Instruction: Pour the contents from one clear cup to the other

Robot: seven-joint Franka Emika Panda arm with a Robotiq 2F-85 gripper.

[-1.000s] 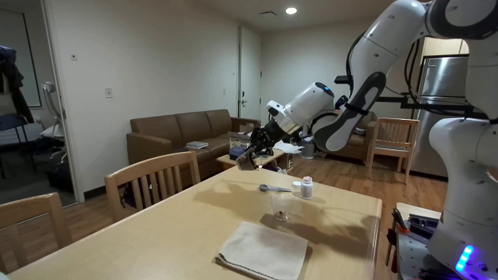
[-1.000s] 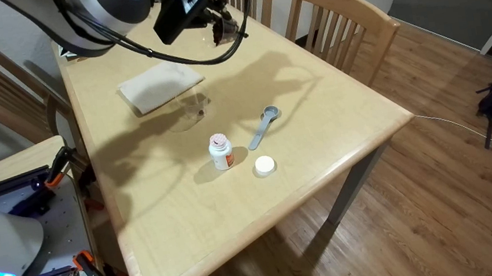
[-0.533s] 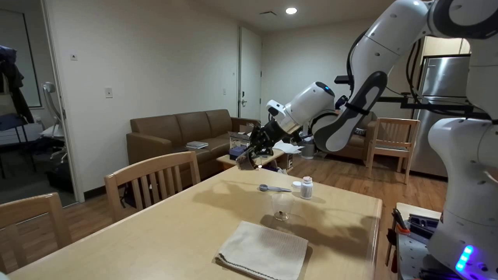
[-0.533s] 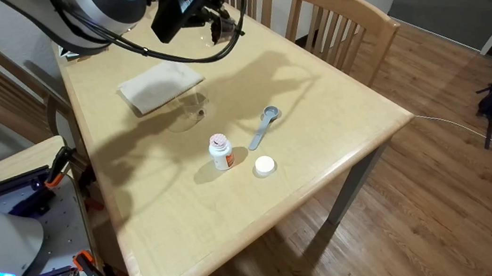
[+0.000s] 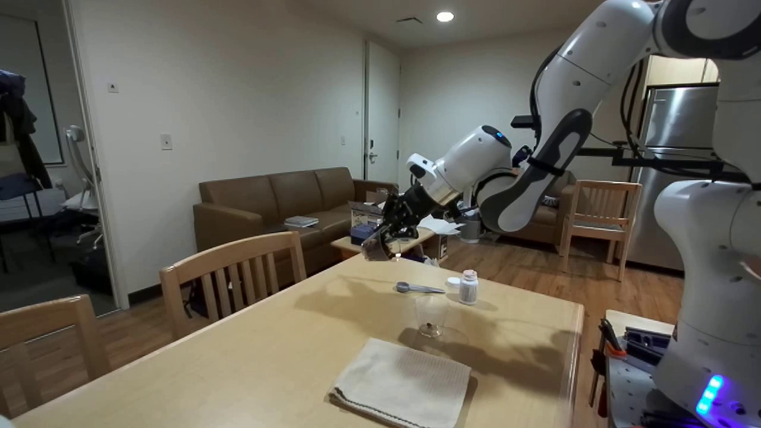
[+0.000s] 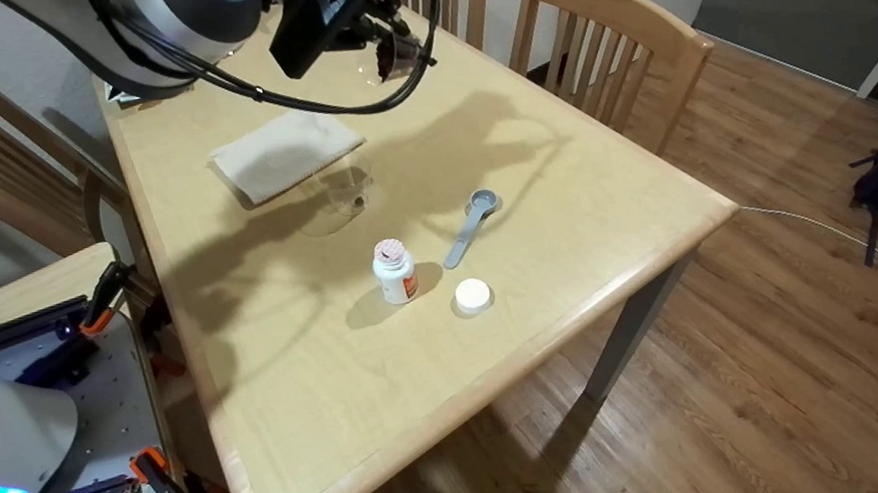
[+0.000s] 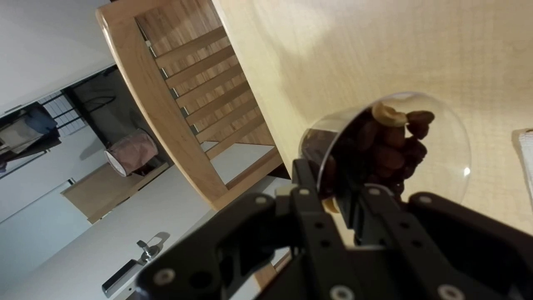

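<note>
My gripper (image 7: pixel 327 177) is shut on the wall of a clear cup (image 7: pixel 315 143), with one finger inside the mouth and one outside. That cup is tilted and hangs above the table, also seen in an exterior view (image 5: pixel 374 248). Inside it lie the contents, many dark brown pieces (image 7: pixel 387 160) with a pale curved piece (image 7: pixel 387 115) among them. Another clear cup (image 6: pixel 348 184) stands upright on the table in both exterior views, apart from the gripper. A small dark bit (image 6: pixel 358 202) shows at its bottom. In the wrist view this standing cup does not show.
A folded cloth (image 6: pixel 287 152) lies beside the standing cup. Nearby are a grey scoop (image 6: pixel 470 227), a white bottle (image 6: pixel 395 273) and its white cap (image 6: pixel 472 296). Wooden chairs (image 6: pixel 608 46) line the edge of the table (image 6: pixel 570 212).
The arm has shifted only very slightly over the last second. The held cup keeps its tilt, and the things on the table stay where they were.
</note>
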